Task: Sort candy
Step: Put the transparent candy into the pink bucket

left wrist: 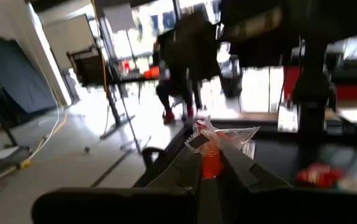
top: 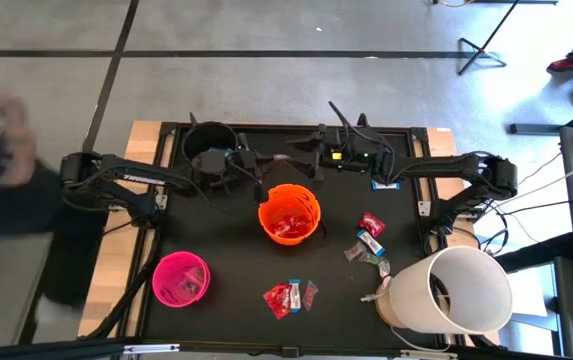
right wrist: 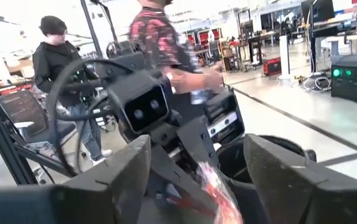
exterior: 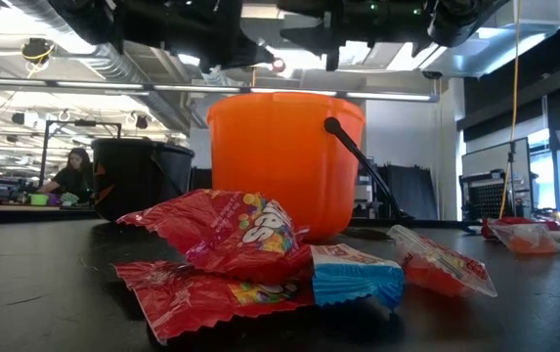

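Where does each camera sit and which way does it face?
High view: above the table, looking straight down; both arms meet near the orange bucket.
Low view: table height, facing across red packets to that bucket; arms overhead.
Left wrist view: on the left arm, looking past the left tool, shut on a red candy.
Right wrist view: on the right arm, looking through the open right tool at the left tool.
Shared: both wrist views show that candy; high and low show the bucket.
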Action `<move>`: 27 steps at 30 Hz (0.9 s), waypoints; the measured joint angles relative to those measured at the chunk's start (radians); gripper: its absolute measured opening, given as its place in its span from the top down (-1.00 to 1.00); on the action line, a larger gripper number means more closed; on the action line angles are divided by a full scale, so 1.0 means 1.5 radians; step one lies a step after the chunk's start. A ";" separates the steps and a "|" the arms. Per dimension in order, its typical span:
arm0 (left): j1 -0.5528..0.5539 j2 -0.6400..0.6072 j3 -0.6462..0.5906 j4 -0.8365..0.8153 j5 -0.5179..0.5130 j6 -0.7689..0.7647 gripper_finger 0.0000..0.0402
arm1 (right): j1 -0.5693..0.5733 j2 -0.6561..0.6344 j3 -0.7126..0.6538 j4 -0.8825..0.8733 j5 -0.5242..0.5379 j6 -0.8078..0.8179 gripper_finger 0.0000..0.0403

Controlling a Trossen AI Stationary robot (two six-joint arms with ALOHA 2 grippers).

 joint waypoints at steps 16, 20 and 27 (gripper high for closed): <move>-0.094 -0.415 0.000 -0.642 0.313 -0.220 0.91 | 0.000 -0.030 0.000 -0.071 -0.001 -0.017 -0.31; -0.149 -0.503 0.000 -0.733 0.326 -0.349 0.91 | 0.000 -0.030 0.000 -0.070 -0.001 -0.016 -0.31; -0.264 -0.559 0.000 -0.899 0.267 -0.546 0.91 | 0.001 -0.030 0.000 -0.082 -0.025 0.007 -0.31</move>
